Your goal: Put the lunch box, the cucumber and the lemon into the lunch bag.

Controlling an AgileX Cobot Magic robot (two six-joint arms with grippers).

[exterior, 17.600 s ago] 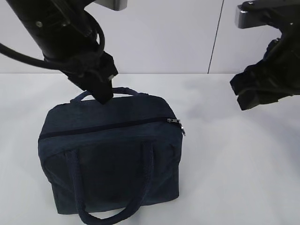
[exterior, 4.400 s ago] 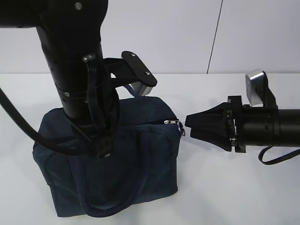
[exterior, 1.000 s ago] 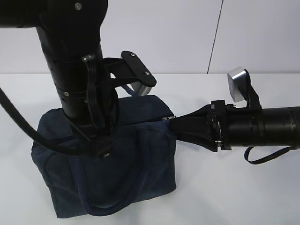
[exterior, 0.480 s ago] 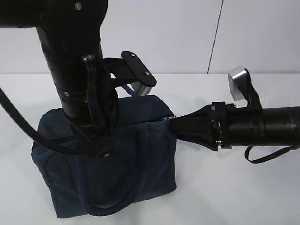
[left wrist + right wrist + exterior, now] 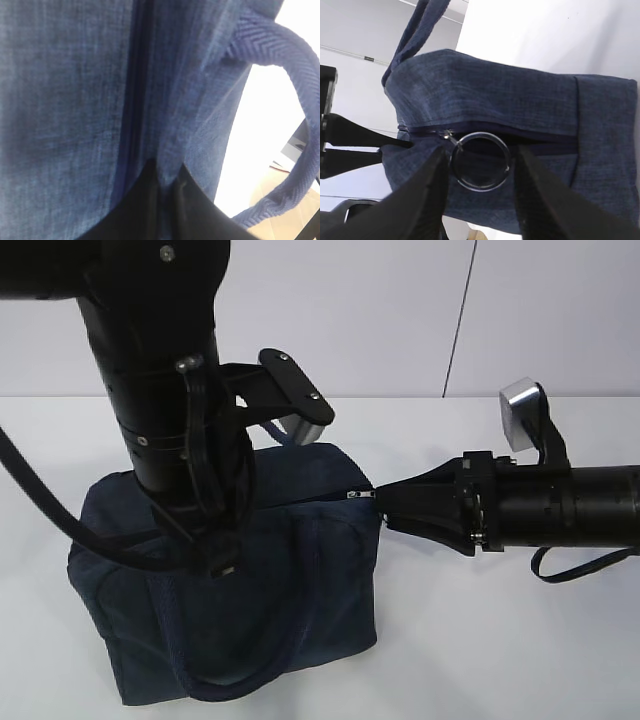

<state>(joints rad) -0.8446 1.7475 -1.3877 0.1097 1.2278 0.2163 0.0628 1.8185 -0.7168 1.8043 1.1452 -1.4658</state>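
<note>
The dark navy lunch bag [image 5: 300,580] stands on the white table. My left gripper [image 5: 216,562] reaches down over the bag's front, and in the left wrist view it [image 5: 167,187] is shut on a fold of the bag's fabric [image 5: 65,100] beside the zipper. My right gripper [image 5: 380,502] lies level at the bag's right end. In the right wrist view its jaws [image 5: 481,152] stand open on either side of the silver ring pull [image 5: 481,161], not clamped on it. The zipper [image 5: 540,128] looks shut. The lunch box, the cucumber and the lemon are out of view.
The white table [image 5: 500,640] spreads to the right and front of the bag, with a pale wall behind. One looped handle [image 5: 240,680] hangs down the bag's front and another handle [image 5: 300,130] curves beside my left gripper.
My right gripper has come down and in to the bag's end, then drawn back a little to the right. The left arm has come down, and the bag has stayed roughly put.
</note>
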